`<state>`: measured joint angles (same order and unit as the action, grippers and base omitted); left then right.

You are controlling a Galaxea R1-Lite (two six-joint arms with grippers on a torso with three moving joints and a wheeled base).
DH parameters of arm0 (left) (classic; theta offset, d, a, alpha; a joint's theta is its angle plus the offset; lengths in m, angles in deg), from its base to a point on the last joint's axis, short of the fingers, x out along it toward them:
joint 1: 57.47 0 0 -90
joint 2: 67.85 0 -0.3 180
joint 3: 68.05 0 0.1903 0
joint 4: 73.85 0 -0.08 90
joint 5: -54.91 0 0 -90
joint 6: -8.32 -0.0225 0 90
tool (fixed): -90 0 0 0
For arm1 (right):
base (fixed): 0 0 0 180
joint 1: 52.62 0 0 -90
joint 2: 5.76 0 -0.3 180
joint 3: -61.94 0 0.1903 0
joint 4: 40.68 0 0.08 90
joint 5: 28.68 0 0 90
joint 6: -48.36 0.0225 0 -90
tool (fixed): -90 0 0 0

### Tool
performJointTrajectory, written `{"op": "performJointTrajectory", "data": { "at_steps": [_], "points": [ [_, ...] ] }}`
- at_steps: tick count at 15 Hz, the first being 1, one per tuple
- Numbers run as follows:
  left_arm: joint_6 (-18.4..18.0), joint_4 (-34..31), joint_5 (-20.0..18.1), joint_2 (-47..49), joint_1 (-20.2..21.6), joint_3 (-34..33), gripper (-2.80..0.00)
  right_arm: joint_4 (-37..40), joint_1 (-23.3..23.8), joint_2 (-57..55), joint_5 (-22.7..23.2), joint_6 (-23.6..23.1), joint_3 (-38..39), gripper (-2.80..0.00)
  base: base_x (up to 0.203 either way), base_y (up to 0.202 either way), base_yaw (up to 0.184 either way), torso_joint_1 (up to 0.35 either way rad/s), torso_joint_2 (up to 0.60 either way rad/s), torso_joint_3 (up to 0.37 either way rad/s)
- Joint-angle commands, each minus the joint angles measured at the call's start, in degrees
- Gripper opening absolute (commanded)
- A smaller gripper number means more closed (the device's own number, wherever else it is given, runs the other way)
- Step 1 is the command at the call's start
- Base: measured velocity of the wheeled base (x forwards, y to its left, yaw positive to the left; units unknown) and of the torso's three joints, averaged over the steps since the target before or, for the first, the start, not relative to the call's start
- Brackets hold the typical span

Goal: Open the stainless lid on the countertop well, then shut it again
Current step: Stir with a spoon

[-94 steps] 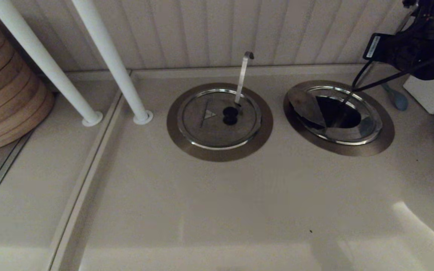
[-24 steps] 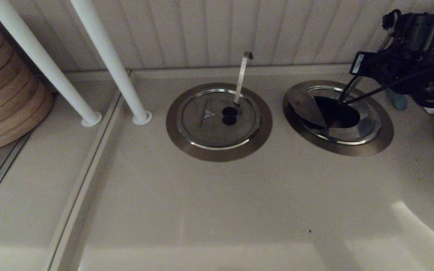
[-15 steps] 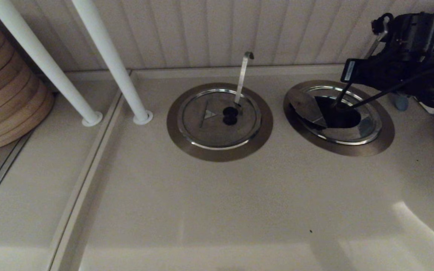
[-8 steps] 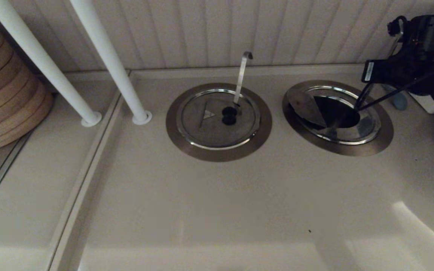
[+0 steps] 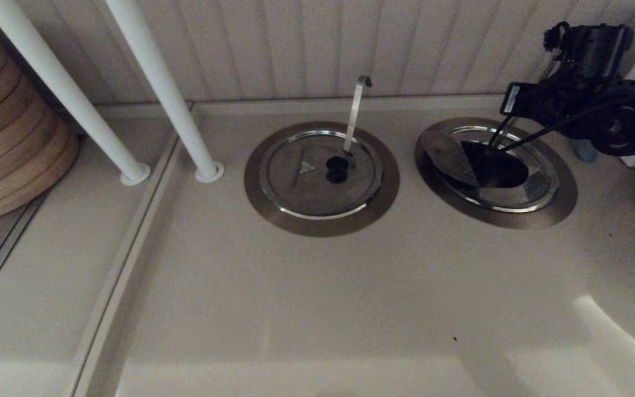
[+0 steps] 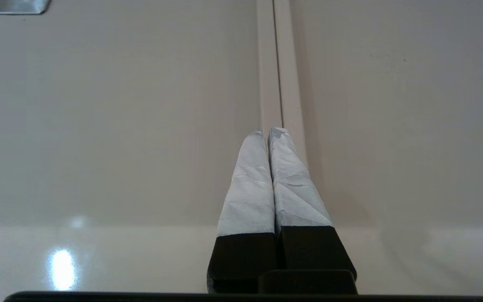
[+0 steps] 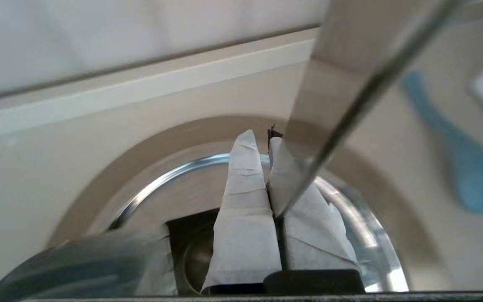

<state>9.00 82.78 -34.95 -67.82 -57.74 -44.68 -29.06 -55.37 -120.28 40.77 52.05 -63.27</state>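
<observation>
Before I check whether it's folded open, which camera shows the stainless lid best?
The head view: the stainless lid stands folded up over the dark countertop well. The right wrist view catches only its blurred edge; the left wrist view shows none.

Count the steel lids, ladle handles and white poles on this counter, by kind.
Steel lids: 2, the stainless lid folded up on the countertop well, the flat lid
Ladle handles: 2, upright hooked, slanted
White poles: 2
Total: 6

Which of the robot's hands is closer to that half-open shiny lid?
The right hand: it hangs over the back rim of the stainless lid, beside the ladle handle. The left hand is parked over bare counter, with the lid out of its view.
</observation>
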Motion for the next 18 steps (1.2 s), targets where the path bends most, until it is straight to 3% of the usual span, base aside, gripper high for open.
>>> {"op": "performJointTrajectory", "data": {
  "at_steps": [1, 8, 9, 10, 18],
  "points": [
    [0.0, 0.0, 0.0, 0.1, 0.0, 0.0, -2.80, 0.0, -0.6, 0.1, -0.1, 0.0, 0.5, -2.80, 0.000, 0.000, 0.000, 0.000, 0.00, 0.000],
    [0.0, 0.0, 0.0, 0.1, 0.0, 0.0, -2.80, 1.7, -0.5, -1.2, -0.1, -0.3, 0.2, -2.80, 0.000, 0.000, 0.000, 0.000, 0.00, 0.000],
    [0.0, 0.0, 0.0, 0.1, 0.0, 0.0, -2.80, 1.6, -0.5, -2.1, -0.1, -0.3, 0.1, -2.30, 0.000, 0.000, 0.000, 0.000, 0.00, 0.000],
    [0.0, 0.0, 0.0, 0.1, 0.0, 0.0, -2.80, 1.6, -0.3, -3.1, -0.1, -0.3, -0.6, 0.00, 0.000, 0.000, 0.000, 0.000, 0.00, 0.000],
    [0.0, 0.0, 0.0, 0.1, 0.0, 0.0, -2.80, 1.7, 2.0, -8.8, 0.0, 0.3, -6.4, 0.00, 0.000, 0.000, 0.000, 0.000, 0.00, 0.000]
  ]
}}
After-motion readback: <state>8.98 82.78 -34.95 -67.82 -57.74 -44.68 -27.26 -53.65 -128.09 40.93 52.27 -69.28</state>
